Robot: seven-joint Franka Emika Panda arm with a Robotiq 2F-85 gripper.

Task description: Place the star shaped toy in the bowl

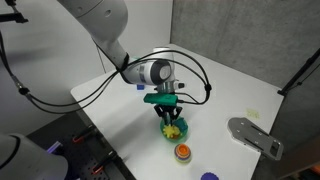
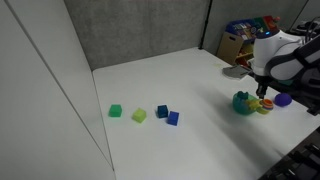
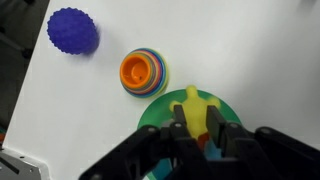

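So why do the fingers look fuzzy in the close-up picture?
In the wrist view the fingers sit too near the lens, so they blur; the star toy, orange cup and purple ball look sharper. In both exterior views the bowl is small and soft.

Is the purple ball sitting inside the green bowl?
No, the purple ball lies apart from the green bowl, with the orange cup between them.
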